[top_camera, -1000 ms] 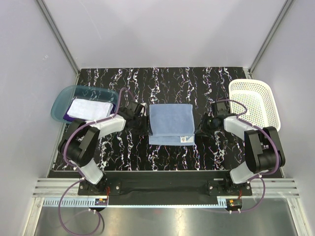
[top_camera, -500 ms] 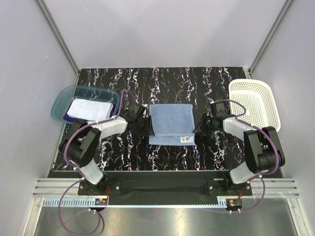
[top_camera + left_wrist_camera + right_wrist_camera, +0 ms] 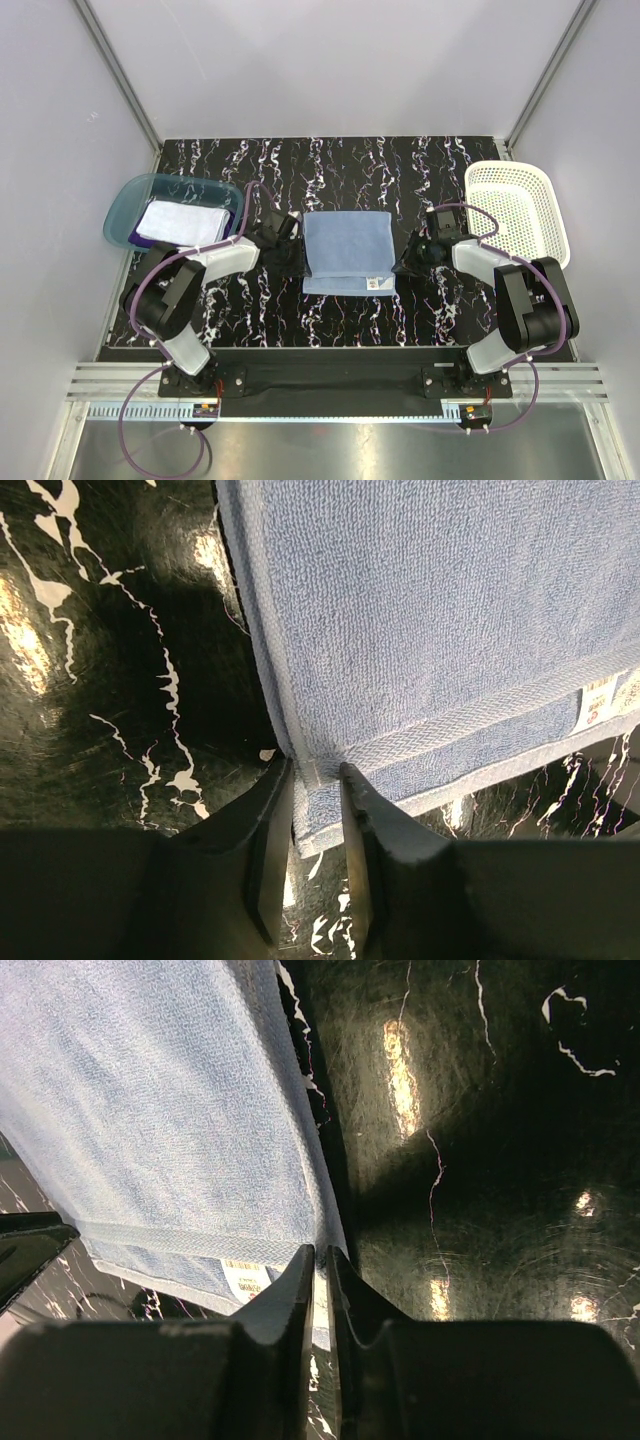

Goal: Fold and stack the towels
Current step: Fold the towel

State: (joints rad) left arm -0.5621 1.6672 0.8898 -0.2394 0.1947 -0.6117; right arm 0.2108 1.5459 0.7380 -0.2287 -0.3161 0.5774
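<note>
The light blue towel (image 3: 347, 250) lies folded flat in the middle of the black marbled table, its white label (image 3: 377, 283) at the near right. My left gripper (image 3: 298, 262) is low at the towel's near left corner. In the left wrist view its jaws (image 3: 316, 770) pinch the hem of the blue towel (image 3: 430, 630). My right gripper (image 3: 401, 264) is at the near right edge, and its jaws (image 3: 321, 1252) are nearly together on the blue towel's (image 3: 150, 1110) edge beside the label (image 3: 245, 1278). The white towel (image 3: 180, 222) lies folded on the purple towel (image 3: 138, 240).
A translucent teal tray (image 3: 125, 200) at the far left holds the white and purple towels. A white mesh basket (image 3: 515, 205) stands at the far right. Grey walls close in the table on three sides.
Both grippers have slid inward to the blue towel's near corners and narrowed their jaws onto its edges. The towel itself has not moved.
</note>
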